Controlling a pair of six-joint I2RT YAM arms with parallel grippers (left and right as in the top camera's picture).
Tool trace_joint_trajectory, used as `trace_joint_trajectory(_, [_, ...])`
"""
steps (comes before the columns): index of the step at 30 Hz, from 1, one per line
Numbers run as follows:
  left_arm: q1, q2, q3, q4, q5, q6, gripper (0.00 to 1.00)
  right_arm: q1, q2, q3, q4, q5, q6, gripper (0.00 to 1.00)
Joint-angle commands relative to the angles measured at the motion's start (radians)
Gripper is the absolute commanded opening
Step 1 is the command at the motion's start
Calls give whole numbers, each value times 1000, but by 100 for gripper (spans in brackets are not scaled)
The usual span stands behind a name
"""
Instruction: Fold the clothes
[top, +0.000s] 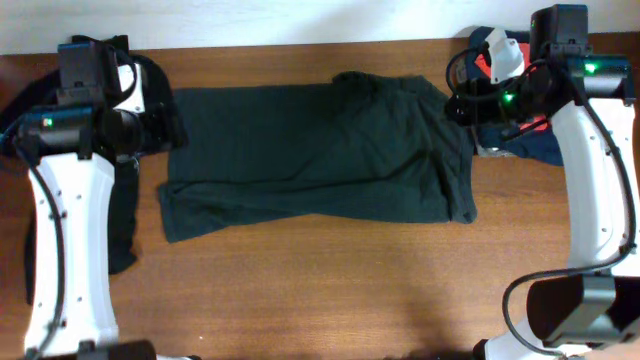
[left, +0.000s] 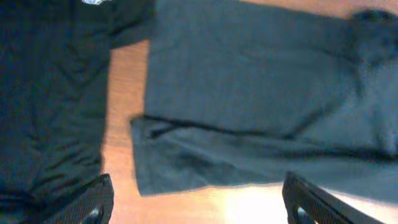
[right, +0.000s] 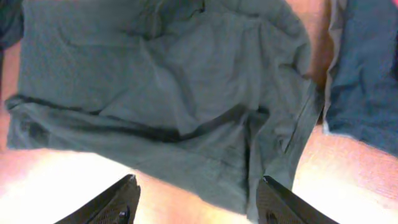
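The black T-shirt (top: 310, 155) lies across the middle of the table as a wide band, with its lower part doubled over. Its white lettering is hidden. The right end is bunched and wrinkled (right: 186, 81). My left gripper (top: 165, 128) hovers beside the shirt's left edge. In the left wrist view (left: 199, 202) its fingers are wide open and empty, above bare wood near the shirt's lower left corner (left: 149, 180). My right gripper (top: 462, 100) hovers over the shirt's upper right end. In the right wrist view (right: 196, 202) its fingers are open and empty, above the shirt's near edge.
A black polo (top: 120, 220) with a small white logo (left: 93, 2) lies at the table's left edge under my left arm. Red-orange (top: 485, 65) and navy (top: 535, 145) garments are piled at the back right under my right arm. Bare wood (top: 320, 290) runs along the front.
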Motion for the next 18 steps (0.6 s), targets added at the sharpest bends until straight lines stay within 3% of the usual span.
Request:
trace_joint_trajectory(1, [-55,-103,20,-42,48,50,86,6,-87,24,-39,-26,-3,65])
trace_joint_trajectory(7, [-80,-170,20,-114,48,50,87,6,-188,24,-151,-21,0,65])
trace_joint_trajectory(18, [-80,-167,20,-109,48,50,87,6,-290,24,-190,-13,0,65])
